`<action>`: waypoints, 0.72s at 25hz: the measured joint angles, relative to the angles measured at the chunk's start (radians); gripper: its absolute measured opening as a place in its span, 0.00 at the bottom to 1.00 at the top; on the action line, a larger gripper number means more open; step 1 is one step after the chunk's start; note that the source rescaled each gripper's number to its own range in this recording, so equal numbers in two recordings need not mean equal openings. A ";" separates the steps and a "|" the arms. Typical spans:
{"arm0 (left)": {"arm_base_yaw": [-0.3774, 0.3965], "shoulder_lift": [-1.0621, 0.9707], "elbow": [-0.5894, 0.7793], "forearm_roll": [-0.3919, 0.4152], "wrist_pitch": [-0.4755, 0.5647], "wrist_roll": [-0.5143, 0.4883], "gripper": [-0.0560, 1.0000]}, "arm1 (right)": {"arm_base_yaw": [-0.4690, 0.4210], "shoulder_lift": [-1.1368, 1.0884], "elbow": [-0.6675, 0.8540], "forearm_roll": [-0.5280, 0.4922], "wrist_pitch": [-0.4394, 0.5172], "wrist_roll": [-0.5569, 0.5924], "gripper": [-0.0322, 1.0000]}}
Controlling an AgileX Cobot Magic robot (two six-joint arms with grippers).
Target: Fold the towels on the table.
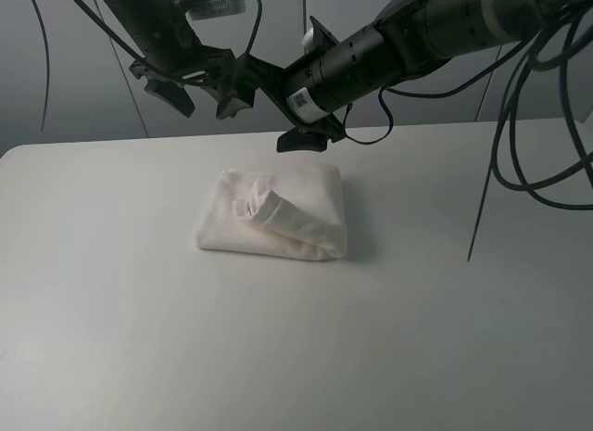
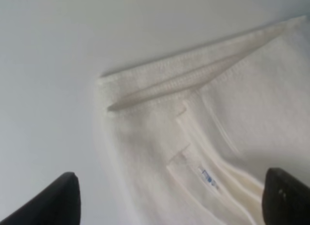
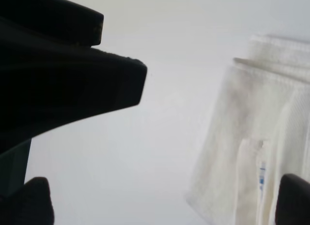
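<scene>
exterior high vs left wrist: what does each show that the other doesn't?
Only exterior high: both arms, the right hand, the grey wall, and the towel whole, a folded bundle with a rolled flap on top. Only left wrist: the woven border band and the printed label. Both: towel, table, and the left hand with jaws wide apart.

Bare table (image 1: 139, 338) all around folded towel (image 1: 278, 213); both arms overhead behind it.
</scene>
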 joint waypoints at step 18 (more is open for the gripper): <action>0.008 -0.155 -0.002 0.090 0.002 0.022 0.97 | 0.006 -0.155 0.000 -0.861 0.067 0.388 1.00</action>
